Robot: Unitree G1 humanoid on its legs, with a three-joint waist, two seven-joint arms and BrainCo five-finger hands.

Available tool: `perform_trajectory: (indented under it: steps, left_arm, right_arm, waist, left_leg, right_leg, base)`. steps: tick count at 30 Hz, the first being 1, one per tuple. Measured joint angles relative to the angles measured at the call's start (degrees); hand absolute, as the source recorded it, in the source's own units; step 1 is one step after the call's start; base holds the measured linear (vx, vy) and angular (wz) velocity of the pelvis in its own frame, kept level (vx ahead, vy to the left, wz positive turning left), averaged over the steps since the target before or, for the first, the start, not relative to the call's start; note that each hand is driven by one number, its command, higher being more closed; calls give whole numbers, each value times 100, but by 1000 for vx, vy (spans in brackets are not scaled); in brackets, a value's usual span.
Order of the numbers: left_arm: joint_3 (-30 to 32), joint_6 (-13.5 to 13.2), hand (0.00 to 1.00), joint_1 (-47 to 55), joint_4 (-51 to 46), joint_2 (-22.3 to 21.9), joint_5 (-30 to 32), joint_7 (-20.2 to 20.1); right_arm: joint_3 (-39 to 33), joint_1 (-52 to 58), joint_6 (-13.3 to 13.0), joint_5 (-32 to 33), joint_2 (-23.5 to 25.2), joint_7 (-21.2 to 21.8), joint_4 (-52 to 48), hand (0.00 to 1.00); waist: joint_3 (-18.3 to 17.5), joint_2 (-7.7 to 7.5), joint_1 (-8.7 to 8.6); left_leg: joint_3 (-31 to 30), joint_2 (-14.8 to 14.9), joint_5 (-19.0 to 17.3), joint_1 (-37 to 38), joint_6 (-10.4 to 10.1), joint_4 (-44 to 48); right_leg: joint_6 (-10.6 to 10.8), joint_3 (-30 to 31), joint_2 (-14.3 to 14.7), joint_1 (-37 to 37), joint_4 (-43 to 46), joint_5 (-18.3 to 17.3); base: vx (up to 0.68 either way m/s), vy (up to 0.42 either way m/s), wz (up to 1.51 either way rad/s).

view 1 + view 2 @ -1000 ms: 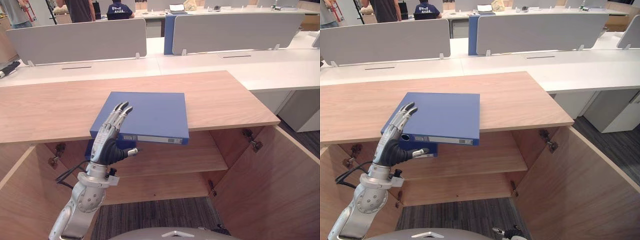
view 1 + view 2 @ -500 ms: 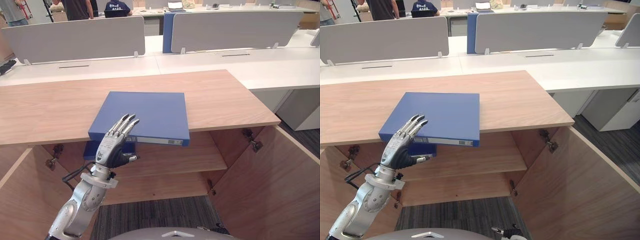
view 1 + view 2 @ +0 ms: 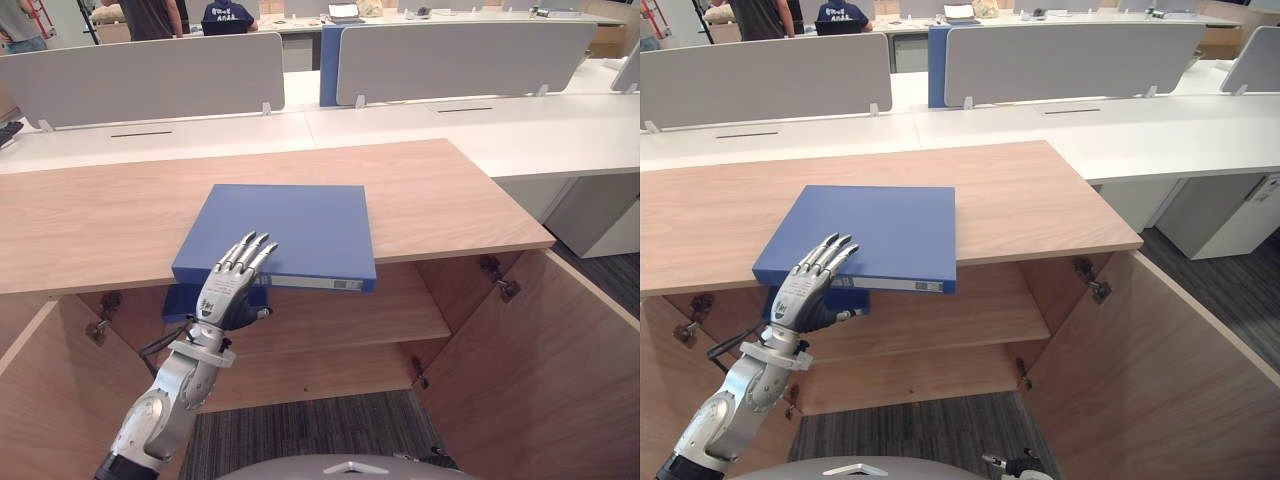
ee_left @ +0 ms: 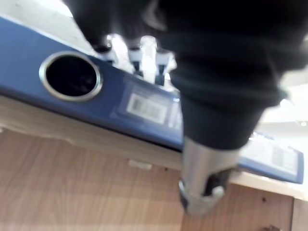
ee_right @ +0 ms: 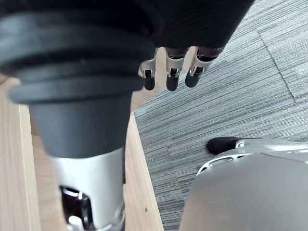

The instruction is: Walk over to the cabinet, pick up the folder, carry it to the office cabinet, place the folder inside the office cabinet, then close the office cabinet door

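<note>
Left hand (image 3: pixel 222 295) spread, fingers (image 3: pixel 250 248) above and thumb under the blue lever-arch folder (image 3: pixel 295 220), which overhangs the wooden cabinet top (image 3: pixel 450 190) so I can pinch it; right hand (image 5: pixel 172 79) hangs relaxed

Left robot hand (image 3: pixel 222 293) raised on bent arm, fingers straight, thumb out sideways. Right robot hand (image 5: pixel 172 77) hangs, fingers relaxed.

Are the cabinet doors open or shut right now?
Open. The right door and left door stand swung out, baring the shelf under the cabinet top where the folder lies flat.
</note>
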Motion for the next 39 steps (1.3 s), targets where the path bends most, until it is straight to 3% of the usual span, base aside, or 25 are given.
perform_trajectory:
  steps: [7, 8, 14, 26, 31, 39]
  left_arm:
    - [-18, 91, 0, -113, 54, -171, 108, 44]
    - [-18, 102, 100, -189, 159, -201, 125, 68]
    - [-21, 210, 100, -322, 299, -374, 241, 193]
    - [7, 209, 100, -567, 388, -395, 330, 419]
    - [117, 159, 100, -545, 337, -598, 304, 458]
    - [514, 20, 100, -169, -438, -732, -460, 664]
  right_arm:
    - [-19, 17, 6, 9, 6, 0, 1, 0]
    - [-22, 23, 7, 11, 6, 0, 1, 0]
    - [-70, 54, 64, 18, 19, 0, 4, 0]
    - [-172, 62, 103, 74, 17, -2, 5, 0]
    - [-171, 60, 103, 95, 16, -5, 5, 0]
    - [-136, 51, 83, 121, 16, -10, 34, 0]
  waist:
    - [-5, 6, -39]
    - [-10, 8, -38]
    - [-122, 8, -66]
    - [-178, 20, -168]
    - [-180, 22, -167]
    - [-179, 12, -158]
  left_leg:
    - [47, -6, -20, -9, -14, 0]
    - [46, -8, -20, -10, -14, 0]
    - [45, -10, -25, -21, -21, 0]
    - [57, -10, -41, -19, -33, -1]
    - [62, -10, -56, -20, -24, -1]
    - [71, -4, -72, -10, -24, 0]
  right_leg:
    - [0, 84, 3, -14, -92, 63]
    - [0, 85, 2, -14, -97, 66]
    - [1, 94, 3, -14, -135, 81]
    - [10, 120, 2, -14, -161, 100]
    - [11, 128, 2, -13, -171, 100]
    - [67, 140, 1, 3, -163, 134]
  base:
    - [12, 5, -6]
    - [0, 0, 0]
    - [0, 0, 0]
    - [0, 0, 0]
    - [0, 0, 0]
    - [0, 0, 0]
